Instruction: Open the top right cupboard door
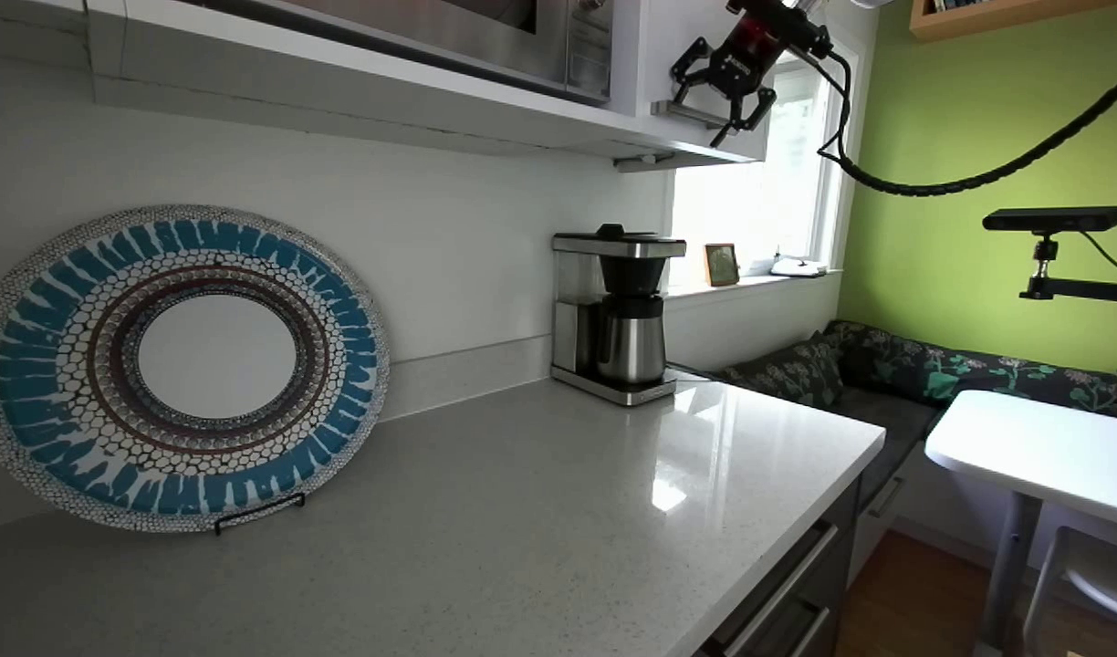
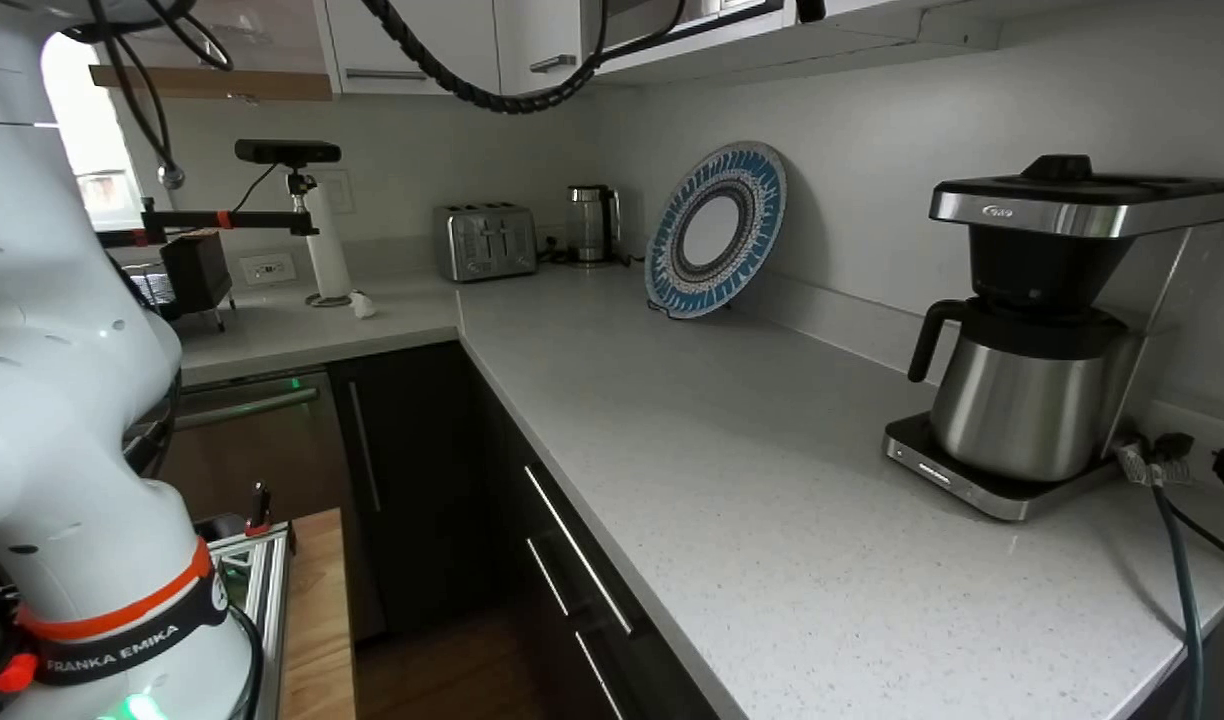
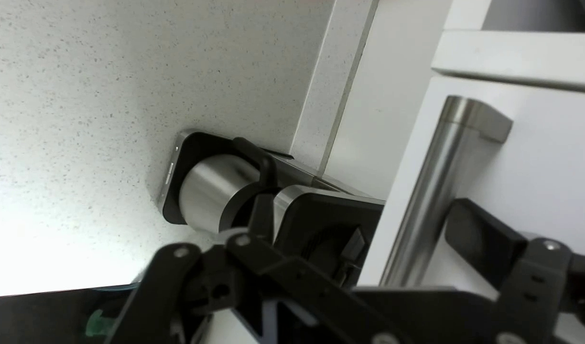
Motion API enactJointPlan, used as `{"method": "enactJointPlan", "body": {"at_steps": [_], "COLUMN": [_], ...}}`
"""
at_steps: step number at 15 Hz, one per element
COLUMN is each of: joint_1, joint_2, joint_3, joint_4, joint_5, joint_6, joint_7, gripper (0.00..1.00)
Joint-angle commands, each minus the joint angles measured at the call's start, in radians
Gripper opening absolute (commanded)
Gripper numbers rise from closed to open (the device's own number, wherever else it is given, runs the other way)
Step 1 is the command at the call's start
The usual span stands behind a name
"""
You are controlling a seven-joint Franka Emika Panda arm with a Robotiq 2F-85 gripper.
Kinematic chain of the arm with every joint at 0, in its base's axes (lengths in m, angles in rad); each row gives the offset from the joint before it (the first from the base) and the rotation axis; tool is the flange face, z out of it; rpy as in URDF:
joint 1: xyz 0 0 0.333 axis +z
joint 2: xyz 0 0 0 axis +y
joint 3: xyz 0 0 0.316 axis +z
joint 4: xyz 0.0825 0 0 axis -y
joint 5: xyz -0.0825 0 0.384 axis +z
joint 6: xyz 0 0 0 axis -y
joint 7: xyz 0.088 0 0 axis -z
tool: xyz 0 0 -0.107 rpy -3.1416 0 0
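The top right cupboard door point(image 1: 661, 57) is flat, white and looks shut, with a silver bar handle point(image 1: 679, 111) near its lower edge. In the wrist view the door point(image 3: 555, 157) fills the right side and its handle point(image 3: 428, 191) runs slantwise. My gripper point(image 1: 700, 119) is at the handle with its fingers spread. In the wrist view the gripper point(image 3: 359, 210) has one fingertip right beside the handle on the door side, perhaps touching it. The other fingertip is well apart, below the door's lower edge. The handle lies between them, not clamped. Its lower end is hidden by the gripper.
A microwave point(image 1: 588, 46) sits left of the door. A coffee maker point(image 1: 618, 319) stands on the counter point(image 1: 485, 511) below; it also shows in the wrist view point(image 3: 216, 191). A round patterned plate point(image 1: 339, 365) leans on the wall. A window point(image 1: 750, 192) is beyond the cupboard. A cable point(image 1: 923, 190) hangs from the arm.
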Motion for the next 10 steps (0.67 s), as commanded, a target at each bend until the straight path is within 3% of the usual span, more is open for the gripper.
{"method": "enactJointPlan", "body": {"at_steps": [1, 8, 9, 10], "joint_1": [0.003, -0.002, -0.003, -0.005], "joint_2": [0.027, 0.022, 0.020, 0.013], "joint_3": [0.001, -0.001, -0.002, -0.003], "joint_4": [0.029, 0.056, 0.058, 0.052], "joint_5": [-0.039, -0.049, -0.050, -0.048], "joint_6": [0.003, -0.015, -0.019, -0.023], "joint_7": [0.023, 0.010, 0.008, 0.009], "gripper": [0.62, 0.08, 0.02, 0.04]}}
